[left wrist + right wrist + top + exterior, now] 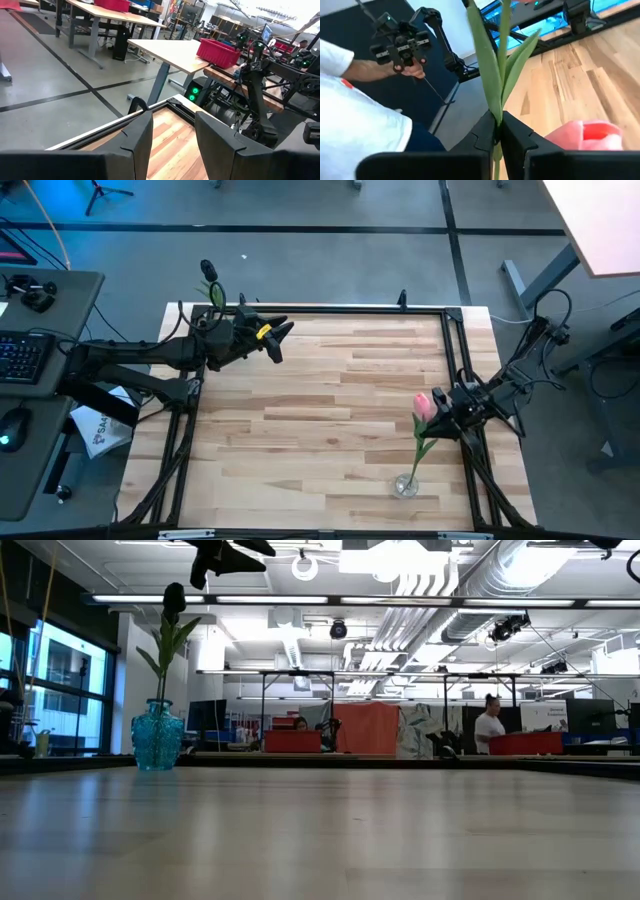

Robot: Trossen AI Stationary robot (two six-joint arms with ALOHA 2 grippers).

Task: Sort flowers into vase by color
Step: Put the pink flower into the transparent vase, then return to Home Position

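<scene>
Left gripper (280,340): raised above the far left part of the table (320,410), near the back edge; its fingers (140,137) stand partly apart with bare air between them, holding nothing.
Right gripper (443,412): at the right edge of the table, toward the front; its fingers (515,132) are pinched narrow on the stem of the pink flower (424,407).
Pink flower: stem and long green leaves (492,65) rise from between the right gripper's fingers in the right wrist view; in the high view the pink head sits just beside the gripper and the stem runs down toward the clear vase (406,485).
Clear vase: small glass one near the front edge of the table, right of centre; whether the stem end is inside it or only over it, I cannot tell.
Dark flower (174,600): stands upright in the blue vase (158,736), green leaves below the dark head.
Blue vase: at the far left corner of the table, just beside the left arm.
Person (360,115): seen in the right wrist view beyond the table, in a white sleeve, a hand (407,67) on a black handheld device.
</scene>
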